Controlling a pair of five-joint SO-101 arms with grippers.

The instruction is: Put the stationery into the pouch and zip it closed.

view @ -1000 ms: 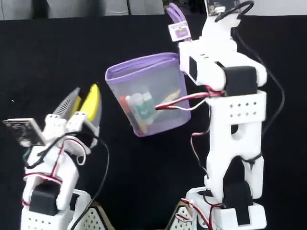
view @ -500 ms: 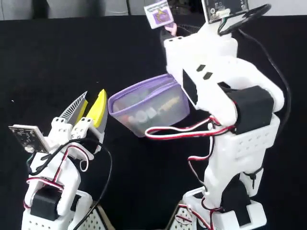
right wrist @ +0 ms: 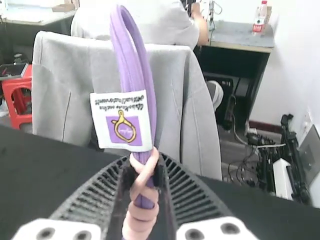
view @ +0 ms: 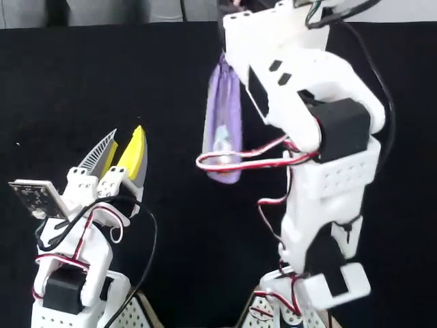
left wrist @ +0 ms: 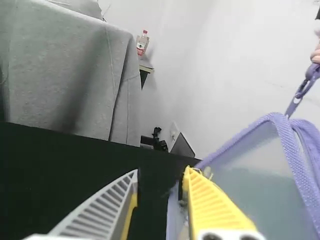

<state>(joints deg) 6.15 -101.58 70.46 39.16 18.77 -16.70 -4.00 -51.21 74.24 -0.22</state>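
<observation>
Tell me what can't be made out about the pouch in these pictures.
High view: the pouch hangs edge-on, its zip hidden behind the right arm.
High view: the stationery inside is too blurred to identify.
Left wrist view: the pouch's far end is cut off by the picture's edge.

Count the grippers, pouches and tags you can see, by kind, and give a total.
Grippers: 2, left gripper and right gripper
Pouch: 1
Tag: 1
Total: 4
</observation>
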